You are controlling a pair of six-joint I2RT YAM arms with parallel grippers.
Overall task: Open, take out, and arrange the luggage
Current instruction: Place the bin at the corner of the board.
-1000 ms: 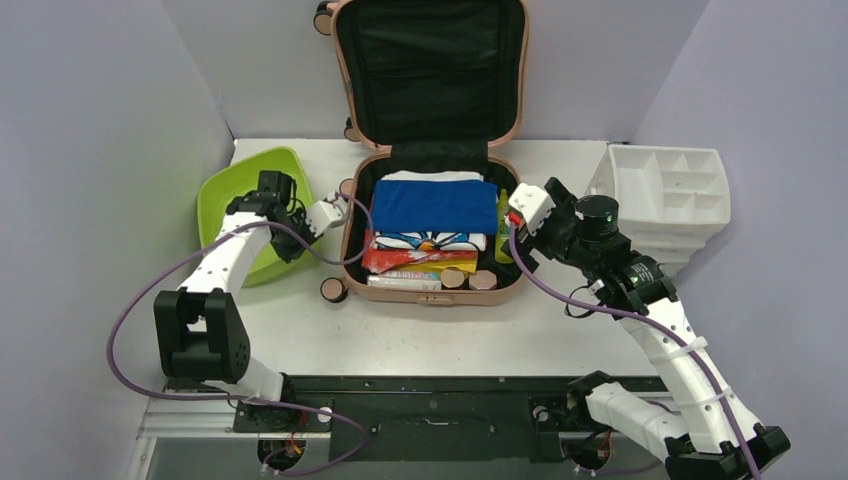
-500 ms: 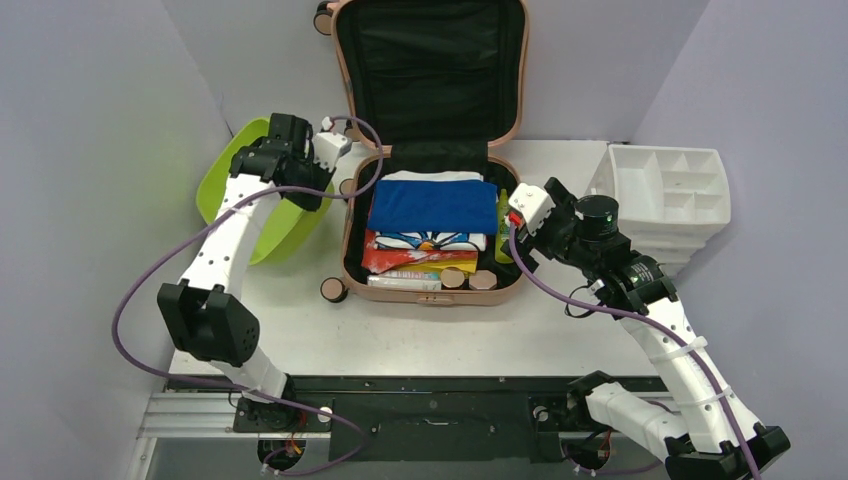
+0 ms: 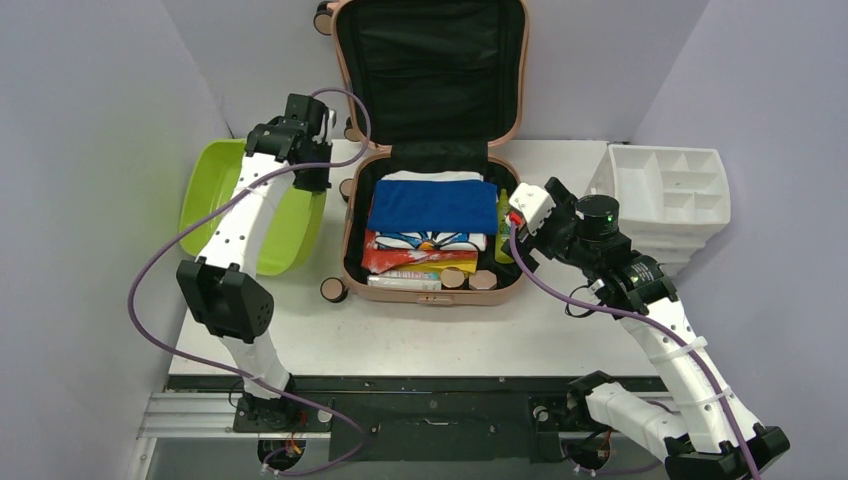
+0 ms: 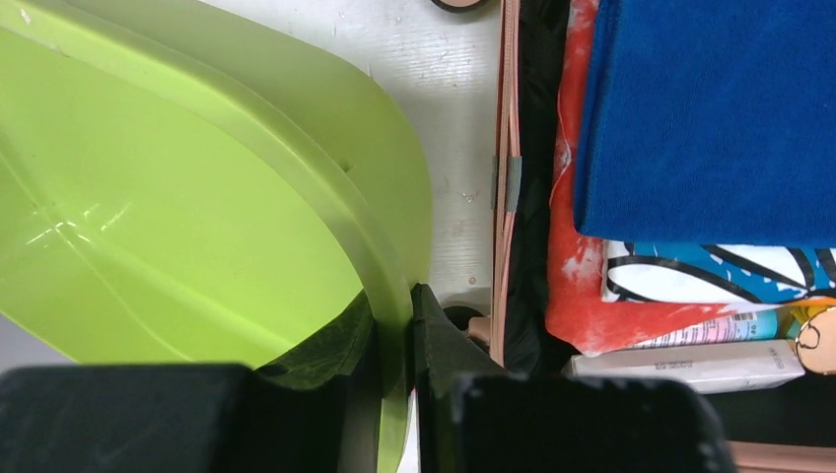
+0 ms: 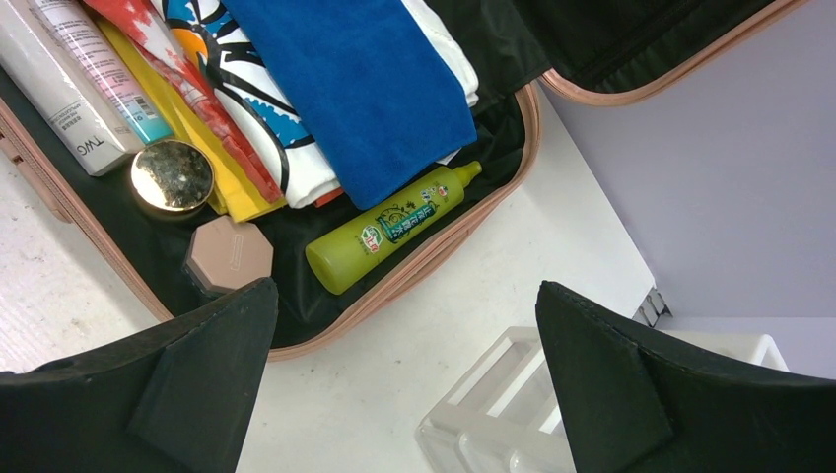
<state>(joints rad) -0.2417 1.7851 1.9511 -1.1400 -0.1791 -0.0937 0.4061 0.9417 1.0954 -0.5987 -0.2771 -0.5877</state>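
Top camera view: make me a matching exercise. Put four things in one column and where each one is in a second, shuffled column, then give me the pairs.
Things
1. blue folded cloth
2. green bottle
3. lime-green tub
4. white organizer

Places
A. rim clamped in the left gripper
B. outside the luggage, on the right arm's side
C. on top of the clothes pile inside the luggage
D. lying along the luggage's right inner wall

Pairs: 1-C, 2-D, 3-A, 4-B
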